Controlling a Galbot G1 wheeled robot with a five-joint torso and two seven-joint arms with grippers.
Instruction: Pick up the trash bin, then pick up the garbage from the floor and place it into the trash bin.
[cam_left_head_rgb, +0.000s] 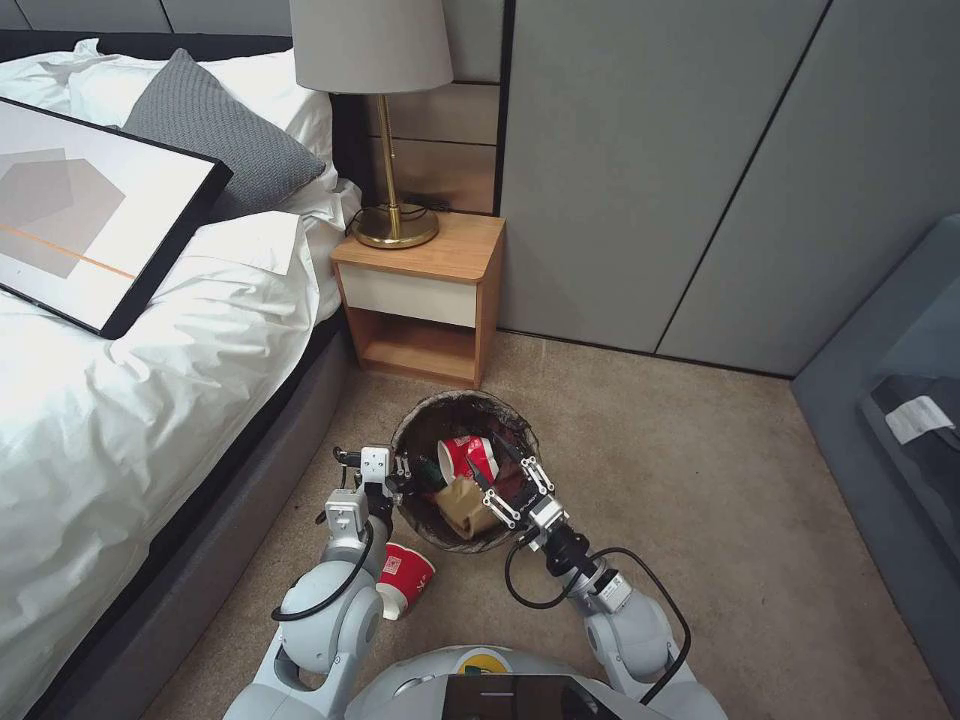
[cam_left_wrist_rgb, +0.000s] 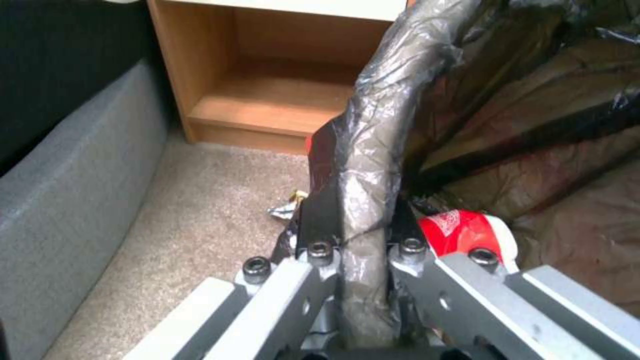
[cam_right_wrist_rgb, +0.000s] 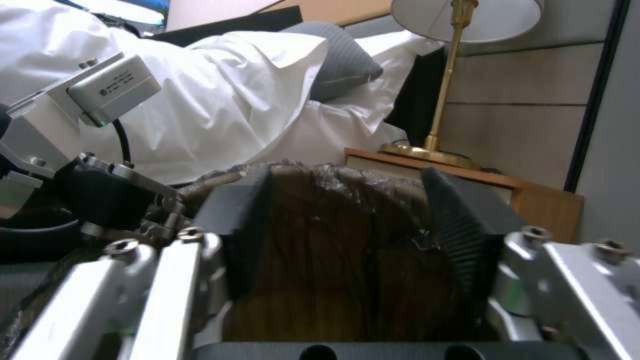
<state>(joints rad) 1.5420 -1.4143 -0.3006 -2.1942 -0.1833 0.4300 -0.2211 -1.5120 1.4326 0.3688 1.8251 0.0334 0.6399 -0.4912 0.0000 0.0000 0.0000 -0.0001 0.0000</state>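
The trash bin (cam_left_head_rgb: 465, 412) is held above the carpet (cam_left_head_rgb: 700, 480), in front of the open lower compartment of the nightstand (cam_left_head_rgb: 425, 300). Its dark liner bag (cam_left_wrist_rgb: 533, 125) is folded over the rim. The rim is pinched by the left gripper (cam_left_head_rgb: 405, 470) at the bin's left side; in the left wrist view, the 2 black fingers (cam_left_wrist_rgb: 319, 215) are seen closed on the bag-covered rim, 1 outside and 1 inside.

The right gripper (cam_left_head_rgb: 512, 485) is positioned over the bin's near right edge, reaching into the opening. Its jaws are spread wide and nothing is held between them; in the right wrist view, the liner shows between the 2 ribbed pads (cam_right_wrist_rgb: 460, 225).

Inside the bin, 1 red-and-white paper cup (cam_left_head_rgb: 470, 455) lies just beyond the right gripper, with a brown cardboard piece (cam_left_head_rgb: 465, 508) between the 2 grippers.

On the carpet, a second red-and-white cup (cam_left_head_rgb: 403, 578) lies on its side beside the left arm, nearer the robot than the left gripper. A small crumpled wrapper (cam_left_wrist_rgb: 285, 207) lies on the carpet just beyond the left gripper's outer finger.
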